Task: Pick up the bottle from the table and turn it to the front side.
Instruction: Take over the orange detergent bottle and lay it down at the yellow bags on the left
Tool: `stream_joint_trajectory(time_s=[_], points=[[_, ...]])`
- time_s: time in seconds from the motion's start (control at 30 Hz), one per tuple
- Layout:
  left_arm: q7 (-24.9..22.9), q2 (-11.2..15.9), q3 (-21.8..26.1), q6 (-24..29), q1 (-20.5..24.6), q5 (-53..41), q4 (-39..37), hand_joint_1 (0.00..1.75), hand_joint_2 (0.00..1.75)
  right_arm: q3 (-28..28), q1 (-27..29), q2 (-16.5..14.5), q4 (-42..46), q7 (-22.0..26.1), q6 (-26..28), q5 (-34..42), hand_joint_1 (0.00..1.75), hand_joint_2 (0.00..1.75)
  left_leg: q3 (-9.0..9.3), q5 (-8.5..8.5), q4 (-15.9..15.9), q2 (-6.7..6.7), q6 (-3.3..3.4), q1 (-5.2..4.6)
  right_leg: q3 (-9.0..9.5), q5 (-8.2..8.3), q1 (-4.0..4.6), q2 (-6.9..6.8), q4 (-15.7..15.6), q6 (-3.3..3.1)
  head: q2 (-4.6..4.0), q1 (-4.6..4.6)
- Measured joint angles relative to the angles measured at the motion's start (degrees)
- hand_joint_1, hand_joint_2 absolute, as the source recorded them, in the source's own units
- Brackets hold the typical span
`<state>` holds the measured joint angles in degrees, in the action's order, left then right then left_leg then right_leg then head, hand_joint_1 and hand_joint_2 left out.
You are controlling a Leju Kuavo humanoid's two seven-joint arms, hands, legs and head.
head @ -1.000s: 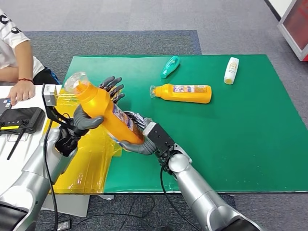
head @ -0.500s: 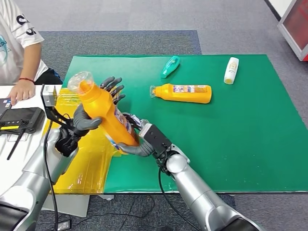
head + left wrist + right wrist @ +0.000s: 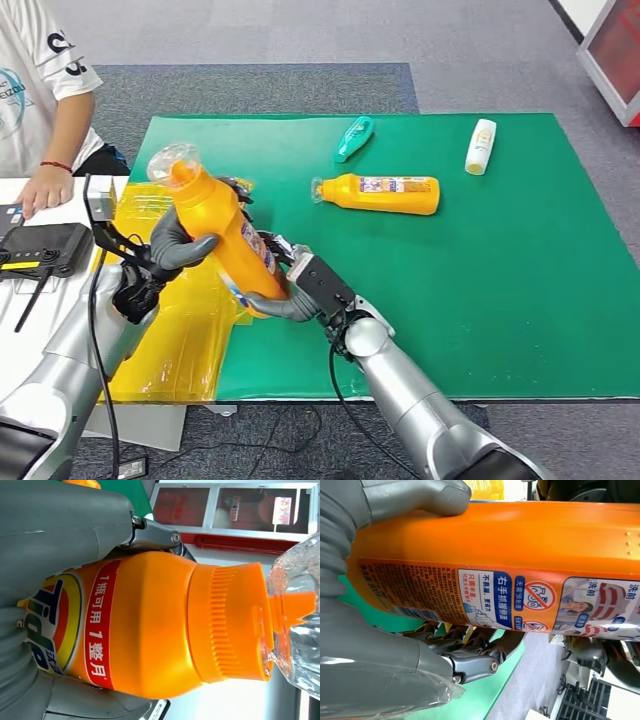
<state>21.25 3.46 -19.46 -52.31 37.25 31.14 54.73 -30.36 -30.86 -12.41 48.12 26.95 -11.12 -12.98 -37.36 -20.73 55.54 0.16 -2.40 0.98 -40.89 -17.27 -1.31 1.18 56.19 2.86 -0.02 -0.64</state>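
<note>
- At the far left a seated person (image 3: 41, 85) rests a hand (image 3: 47, 188) on the white side table (image 3: 30, 330), beside a black controller (image 3: 45, 248); both sit close to the robot's left arm.
- The robot's left hand (image 3: 175, 243) is wrapped round the upper body of the orange Tide detergent bottle (image 3: 219, 235), thumb across the near face and fingers behind, a hold that looks meant to steady the neck end while the bottle is rolled.
- The bottle is held off the green worktop (image 3: 453, 280), tilted with its clear cap (image 3: 172, 160) up and away from the robot, over the edge of a yellow plastic sheet (image 3: 181, 330).
- The right hand (image 3: 290, 300) cups the base end from below, thumb curled under and fingers behind; its wrist view shows the fine-print back label, so the turn to the front appears unfinished.
- With both hands clamping the bottle, one probably has to loosen before it can rotate further.
- Farther right lie a second orange bottle (image 3: 381, 193), a teal bottle (image 3: 354, 138) and a white bottle (image 3: 481, 146), all on their sides and apart from the held one; nothing blocks the hands.
</note>
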Motion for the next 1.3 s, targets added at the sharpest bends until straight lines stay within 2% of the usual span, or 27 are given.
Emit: stream_joint_trajectory(time_s=[0.03, 0.13, 0.17, 0.37, 0.67, 0.87, 1.07, 1.3], points=[[0.14, 0.04, 0.01, 0.04, 0.00, -0.19, 0.00, 1.66, 1.75, -0.01, -0.01, 0.00, -0.01, -0.03, 0.03, -0.09, 1.75, 1.75, 0.00, 0.00, 0.00, 0.00, 0.00, 0.00, 0.00, 0.00, 0.00, 0.00, 0.00, 0.00, 0.01, -0.01], [0.41, 0.14, 0.01, 0.33, -0.05, -0.60, 0.00, 0.35, 1.75, -0.04, 0.00, 0.00, -0.04, -0.17, 0.52, -0.51, 1.75, 1.75, -0.02, 0.00, 0.00, 0.00, 0.00, 0.00, -0.01, 0.00, 0.00, 0.00, 0.00, 0.00, 0.02, -0.01], [0.44, 0.19, 0.01, 0.46, -0.07, -0.73, 0.00, 0.00, 1.75, -0.04, -0.01, 0.00, -0.04, -0.23, 0.80, -0.68, 1.75, 1.75, -0.02, 0.00, 0.00, 0.00, 0.00, 0.00, -0.01, 0.00, 0.00, 0.00, 0.00, 0.00, 0.01, -0.01], [-0.49, 1.12, -0.09, 0.60, -0.09, -1.82, -0.07, 0.00, 1.75, -0.05, -0.14, 0.04, -0.04, -0.54, 2.16, -1.96, 1.75, 1.75, -0.01, 0.00, 0.00, 0.00, 0.00, 0.00, -0.03, 0.00, 0.00, 0.00, 0.00, 0.00, 0.00, 0.01], [-2.84, 7.45, -2.64, -0.21, 1.87, -4.56, -1.67, 0.00, 1.75, -0.02, -0.08, 0.87, -0.08, -0.63, 4.07, -4.05, 1.75, 1.75, 0.00, 0.04, 0.00, 0.03, -0.05, 0.00, -0.06, 0.01, 0.01, 0.02, 0.00, -0.02, 0.00, 0.00], [-4.11, 10.13, -4.46, -0.01, 2.96, -4.54, -2.47, 0.00, 1.75, -0.02, -0.03, 1.08, -0.17, -0.49, 4.57, -4.94, 1.75, 1.75, 0.00, 0.04, 0.00, 0.02, -0.05, 0.00, -0.06, 0.01, 0.01, 0.02, 0.00, -0.02, 0.00, -0.01], [-4.34, 11.58, -6.01, 0.50, 3.14, -3.60, -3.27, 0.00, 1.75, -0.02, 0.08, 1.15, -0.33, -0.17, 5.16, -5.82, 1.75, 1.75, 0.02, 0.03, 0.00, 0.03, -0.05, 0.00, -0.05, 0.01, 0.01, 0.02, 0.00, -0.02, 0.00, -0.01], [-4.06, 11.82, -7.24, 0.83, 3.31, -2.48, -3.91, 0.00, 1.75, -0.02, 0.10, 1.16, -0.45, -0.07, 5.64, -6.76, 1.75, 1.75, 0.02, 0.03, 0.00, 0.02, -0.05, 0.00, -0.04, 0.01, 0.00, 0.02, 0.00, -0.02, 0.00, -0.01]])
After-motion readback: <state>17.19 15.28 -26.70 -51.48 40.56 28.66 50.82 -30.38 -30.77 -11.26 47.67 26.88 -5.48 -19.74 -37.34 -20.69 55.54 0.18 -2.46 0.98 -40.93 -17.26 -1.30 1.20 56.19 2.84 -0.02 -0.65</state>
